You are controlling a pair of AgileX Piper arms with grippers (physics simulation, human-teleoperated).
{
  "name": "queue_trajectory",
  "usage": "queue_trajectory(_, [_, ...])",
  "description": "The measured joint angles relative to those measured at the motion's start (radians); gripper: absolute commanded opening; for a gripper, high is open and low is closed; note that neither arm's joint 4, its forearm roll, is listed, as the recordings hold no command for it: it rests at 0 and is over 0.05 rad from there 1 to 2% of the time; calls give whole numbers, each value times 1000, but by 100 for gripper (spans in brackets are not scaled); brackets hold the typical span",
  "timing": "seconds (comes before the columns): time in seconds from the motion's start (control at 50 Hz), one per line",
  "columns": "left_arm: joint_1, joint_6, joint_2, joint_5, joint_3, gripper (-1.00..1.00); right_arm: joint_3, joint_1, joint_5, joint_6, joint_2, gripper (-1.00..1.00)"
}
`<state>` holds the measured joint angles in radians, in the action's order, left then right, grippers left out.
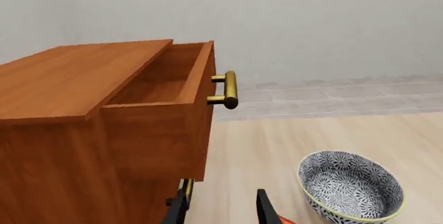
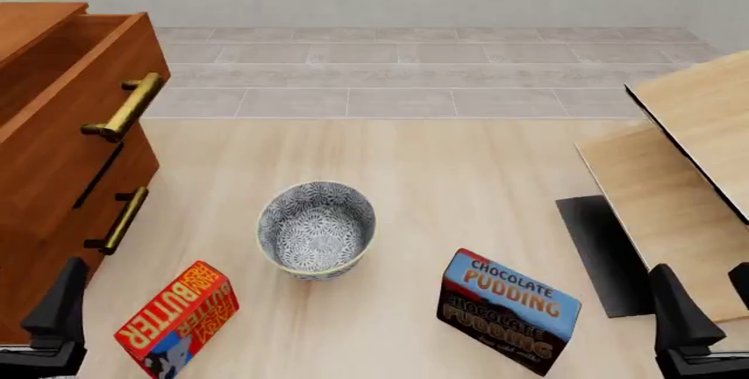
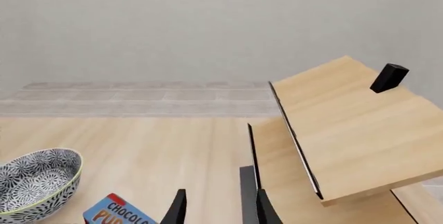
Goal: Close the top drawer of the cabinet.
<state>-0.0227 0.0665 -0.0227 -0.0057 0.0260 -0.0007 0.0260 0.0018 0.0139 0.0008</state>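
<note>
The left wrist view showed the inside of the top drawer (image 1: pixel 163 79): it stood pulled out from the cabinet (image 1: pixel 62 146), hollow and bare, with its brass bar handle (image 1: pixel 230 89) jutting from the front panel. The front view caught the drawer's front and inside at the bench's far left, above a lower drawer handle (image 2: pixel 122 219), the cabinet's body being cut off by the frame edge. The right wrist view took in pale light-wood furniture (image 3: pixel 346 130) with a small black block (image 3: pixel 388 78) on its top panel, which the front view clipped at its right.

On the bench (image 2: pixel 468 177) sat a patterned bowl (image 2: pixel 316 226), a red butter box (image 2: pixel 178 318) and a chocolate pudding box (image 2: pixel 508 311); the pudding box appeared only as a corner in the right wrist view.

The left tool (image 1: pixel 220 208) hung low beside the cabinet, below the open drawer, its fingers spread and holding nothing, only their tips in frame. The right tool (image 3: pixel 219 207) was likewise parted and unladen, seemingly near the light-wood furniture's base. Both arms rested low at the near edge.
</note>
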Motion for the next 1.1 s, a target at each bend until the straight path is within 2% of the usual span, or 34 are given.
queue_trajectory(0.46, [69, 112, -70, -75, 51, 100, -1, 10, -4, 3, 0, 100])
queue_trajectory(0.8, [138, 154, -75, -71, 76, 100, -2, 14, -8, 1, -1, 100])
queue_trajectory(1.1, [187, 214, -127, -120, 106, 100, -3, 9, -10, 0, -1, 100])
